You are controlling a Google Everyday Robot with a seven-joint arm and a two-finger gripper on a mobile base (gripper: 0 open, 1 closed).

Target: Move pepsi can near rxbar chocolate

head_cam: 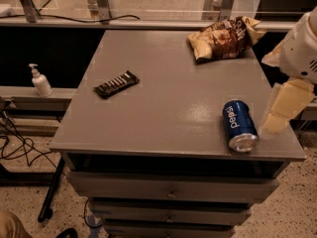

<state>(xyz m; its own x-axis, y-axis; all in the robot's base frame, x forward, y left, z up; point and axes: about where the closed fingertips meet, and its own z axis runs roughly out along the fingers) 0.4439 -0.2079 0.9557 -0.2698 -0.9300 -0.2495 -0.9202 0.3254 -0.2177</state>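
The pepsi can point(240, 125) lies on its side near the front right corner of the grey table point(173, 103), its silver end facing the front edge. The rxbar chocolate point(116, 84), a flat dark wrapper with pale marks, lies at the table's left side, far from the can. My gripper point(283, 107) hangs at the right edge of the table, just right of the can and apart from it. It holds nothing that I can see.
A brown-and-yellow chip bag point(225, 37) lies at the back right of the table. Drawers point(171, 192) sit below the tabletop. A soap dispenser point(40, 82) stands on a ledge to the left, with cables point(17, 148) on the floor.
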